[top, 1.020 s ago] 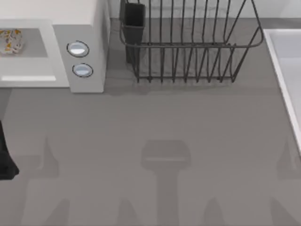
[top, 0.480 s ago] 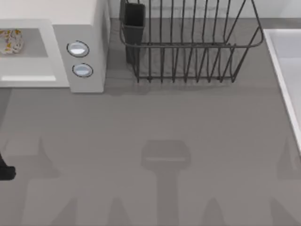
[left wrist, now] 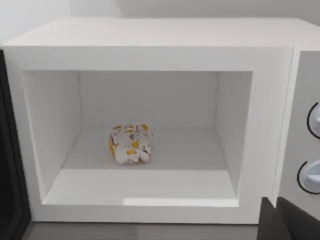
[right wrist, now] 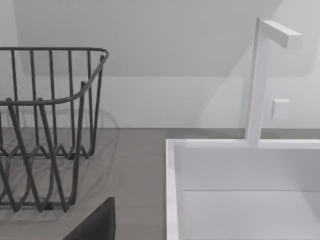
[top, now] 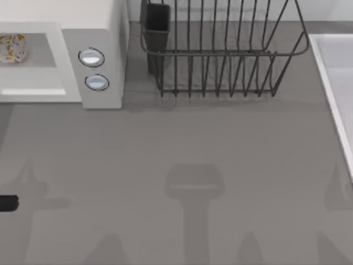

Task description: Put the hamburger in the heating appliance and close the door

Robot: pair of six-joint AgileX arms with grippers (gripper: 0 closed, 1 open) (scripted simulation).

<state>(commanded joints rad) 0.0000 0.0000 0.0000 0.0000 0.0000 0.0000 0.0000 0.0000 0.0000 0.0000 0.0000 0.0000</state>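
Observation:
The hamburger point(left wrist: 131, 144) point(top: 11, 48), a white lump with orange patches, lies on the floor of the heating appliance point(left wrist: 150, 37) point(top: 102, 33), a white microwave at the table's far left. Its cavity stands wide open, facing my left wrist camera. A dark panel edge point(left wrist: 9, 165) beside the opening may be the door; I cannot tell. A dark part of my left gripper point(left wrist: 286, 221) shows below the knob panel, and a black piece of the left arm point(top: 6, 203) sits at the table's left edge, well in front of the microwave. My right gripper point(right wrist: 95, 226) shows as a dark corner.
Two round knobs point(top: 91, 57) point(top: 96, 82) sit on the microwave's panel. A black wire dish rack point(top: 220, 55) point(right wrist: 45, 125) stands at the back middle. A white sink basin point(top: 336, 83) point(right wrist: 240, 170) with a tap point(right wrist: 260, 75) lies along the right edge.
The black piece of my left arm has drawn back towards the left edge and sunk lower in the top view, and its shadow has slid left. The hamburger has not moved.

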